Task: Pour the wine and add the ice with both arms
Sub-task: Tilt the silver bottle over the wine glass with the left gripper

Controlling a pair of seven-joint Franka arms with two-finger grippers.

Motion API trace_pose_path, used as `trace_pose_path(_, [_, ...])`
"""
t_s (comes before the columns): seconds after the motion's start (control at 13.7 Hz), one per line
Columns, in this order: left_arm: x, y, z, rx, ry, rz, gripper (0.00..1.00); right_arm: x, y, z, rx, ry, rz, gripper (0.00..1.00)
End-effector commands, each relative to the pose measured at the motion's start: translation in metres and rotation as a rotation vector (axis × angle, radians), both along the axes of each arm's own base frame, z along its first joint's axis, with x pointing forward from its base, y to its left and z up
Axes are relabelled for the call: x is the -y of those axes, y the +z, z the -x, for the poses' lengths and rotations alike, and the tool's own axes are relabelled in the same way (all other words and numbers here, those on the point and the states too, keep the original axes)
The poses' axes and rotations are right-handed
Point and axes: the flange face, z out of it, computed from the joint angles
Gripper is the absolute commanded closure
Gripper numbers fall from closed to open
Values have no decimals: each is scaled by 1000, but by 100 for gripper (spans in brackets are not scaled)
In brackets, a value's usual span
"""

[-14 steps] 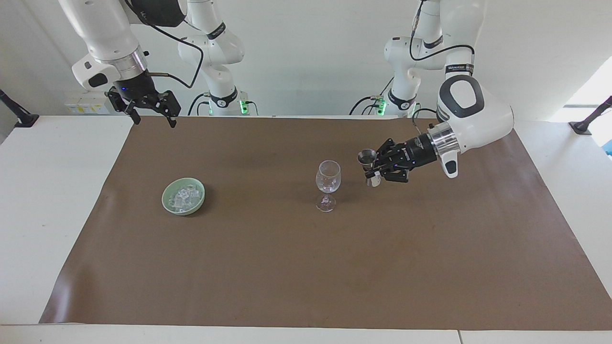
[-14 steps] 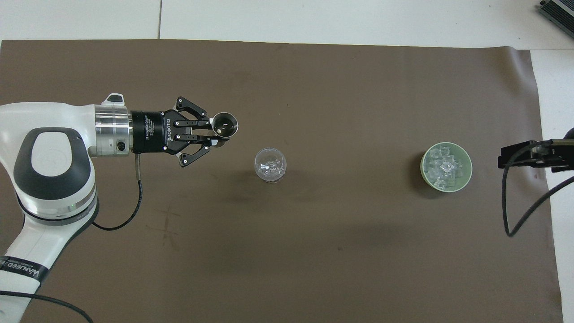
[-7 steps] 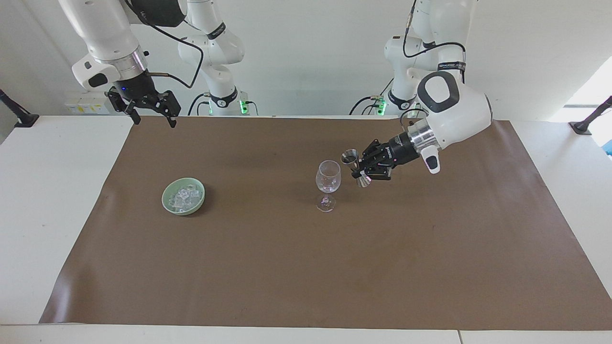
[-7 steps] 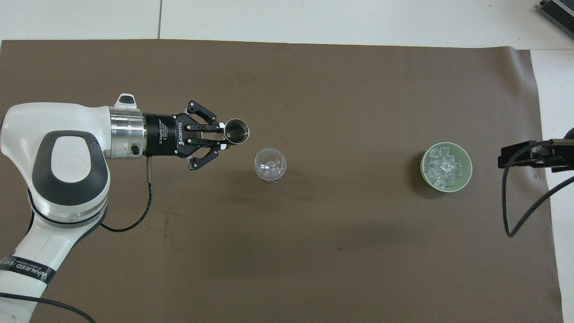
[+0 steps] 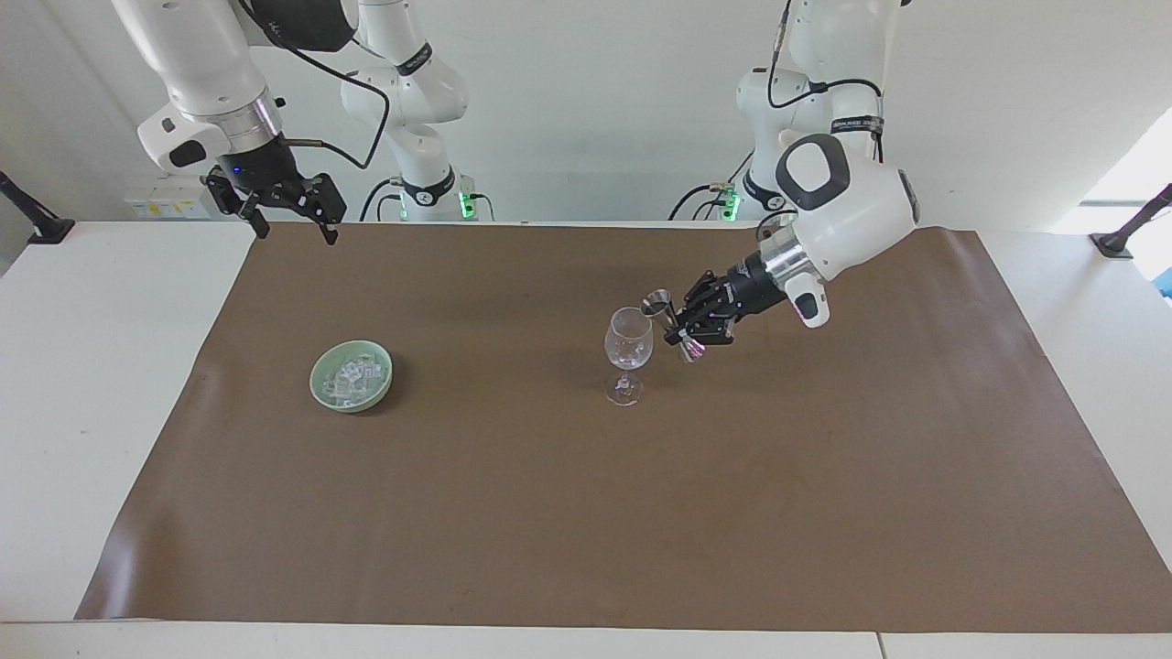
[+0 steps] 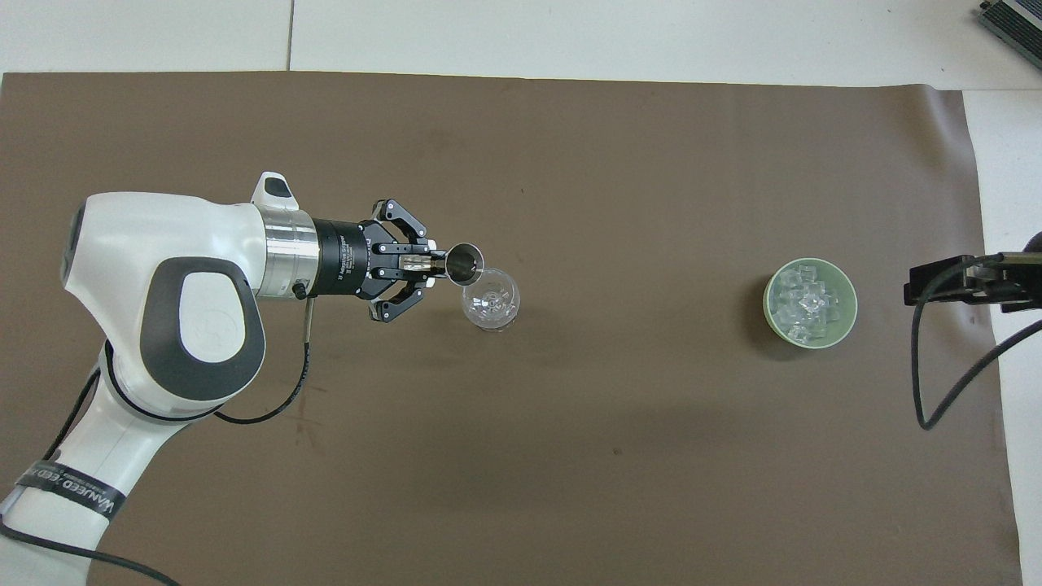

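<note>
- On the brown mat [image 5: 586, 513] of the facing view, a clear wine glass [image 5: 628, 352] stands upright near the middle, toward the left arm's end of the table.
- Just beside its rim the left gripper [image 5: 689, 322] pinches a small metal jigger [image 5: 668, 316] by the waist, fingertips pressed in on it — the jigger leans toward the glass, its upper cup at the rim.
- Well apart, toward the right arm's end, a green bowl [image 5: 352, 375] holds the ice [image 5: 352, 377], a heap of clear cubes.
- The right gripper [image 5: 295, 229] hangs raised over the mat's edge at the right arm's end, fingers spread wide and holding nothing; this arm waits.
- From the overhead view, the left gripper [image 6: 431, 264] reaches in slanting down from the left arm's end, and the jigger [image 6: 465, 264] overlaps the rim of the wine glass [image 6: 492, 300] — its mouth shows as a dark oval.
- The green bowl [image 6: 847, 321] with the ice [image 6: 806, 305] sits toward the right arm's end, about as far from the robots as the glass.
- Only part of the right gripper [image 6: 969, 281] shows at the frame's edge, beside the bowl, a black cable looping below it.
</note>
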Motion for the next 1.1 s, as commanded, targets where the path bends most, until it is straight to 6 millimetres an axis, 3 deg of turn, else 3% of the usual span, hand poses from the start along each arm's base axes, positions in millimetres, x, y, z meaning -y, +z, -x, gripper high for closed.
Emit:
trace_pose_path(0.0, [9,5,13,27,10,-70,100,1,1,8,-3,26,-1,0])
trace_pose_path(1.03, [34,11,23,128,-95,-351,100,1,1,8,-3,26,-1,0])
